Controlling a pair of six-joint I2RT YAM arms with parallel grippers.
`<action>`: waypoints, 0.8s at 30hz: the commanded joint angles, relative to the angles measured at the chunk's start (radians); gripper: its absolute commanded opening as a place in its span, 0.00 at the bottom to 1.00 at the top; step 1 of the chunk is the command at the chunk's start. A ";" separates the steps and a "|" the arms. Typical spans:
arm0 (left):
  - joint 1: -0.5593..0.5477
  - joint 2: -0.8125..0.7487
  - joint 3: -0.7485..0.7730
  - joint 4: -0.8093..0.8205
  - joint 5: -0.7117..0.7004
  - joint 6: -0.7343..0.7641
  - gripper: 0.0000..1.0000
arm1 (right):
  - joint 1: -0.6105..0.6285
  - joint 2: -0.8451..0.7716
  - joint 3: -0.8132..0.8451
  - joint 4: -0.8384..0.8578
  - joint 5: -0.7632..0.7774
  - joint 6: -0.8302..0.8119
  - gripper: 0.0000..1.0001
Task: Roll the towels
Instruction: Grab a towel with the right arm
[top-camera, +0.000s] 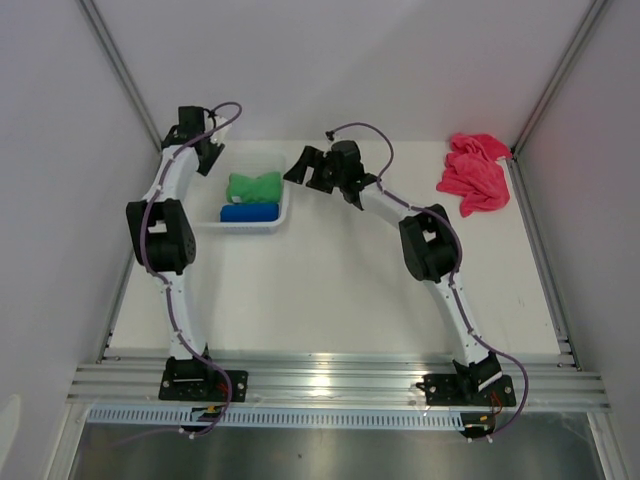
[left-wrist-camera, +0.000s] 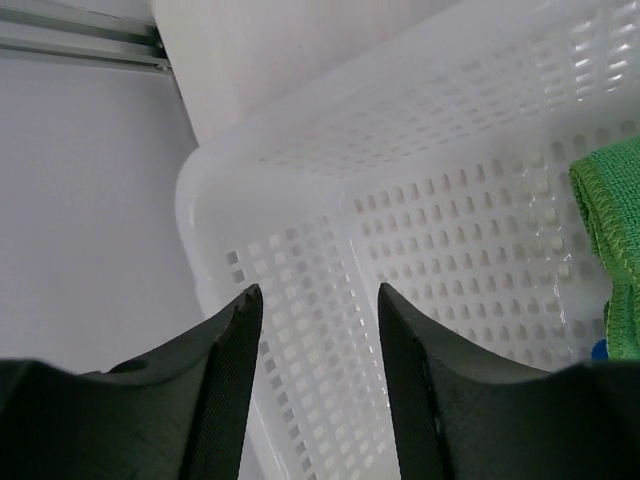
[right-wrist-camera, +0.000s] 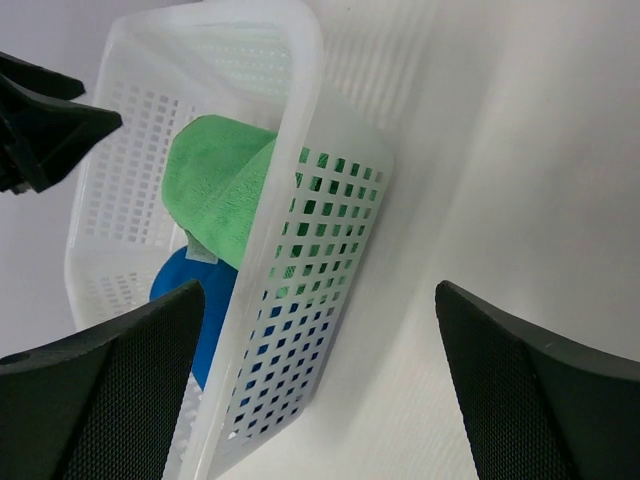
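Towels, three on my screens, and I call them from my edge outward. Bare white worktop (top-camera: 330, 290) comes first, with the arm links reaching across it. Then the white basket (top-camera: 284, 212), sitting left of centre.

Inside it, the blue towel (top-camera: 248, 212) lies as a tight roll along the near wall. Just behind and touching it, the green towel (top-camera: 253, 186) sits in a looser bundle short of the far wall. On the right wrist camera I see the green edge lapping onto the blue, both partly visible through the perforated side.

Now the arms. My right fingers (top-camera: 300, 165) hang just outside the basket's right end, spread wide and holding nothing. The wrist view shows basket wall and worktop in the gap.

My left fingers (top-camera: 207, 160) hover at the basket's far left corner, parted, but narrower than the right pair. I see the corner rim and perforated plastic beyond the gap, with no cloth caught in it. Whether either tip touches the plastic, I can't tell.

Farthest out, well apart from the basket, the pink towel (top-camera: 474, 172) lies crumpled and unrolled in the far right corner of the worktop.
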 joint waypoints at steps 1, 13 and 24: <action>-0.007 -0.105 0.004 0.045 -0.015 0.009 0.54 | -0.004 -0.136 -0.026 0.038 0.035 -0.084 0.99; -0.046 -0.263 0.190 0.074 0.040 0.014 0.99 | -0.053 -0.501 -0.143 -0.019 0.515 -0.685 0.99; -0.105 -0.317 0.478 -0.089 0.522 -0.400 0.99 | -0.593 -0.600 -0.344 -0.343 0.383 -0.222 0.33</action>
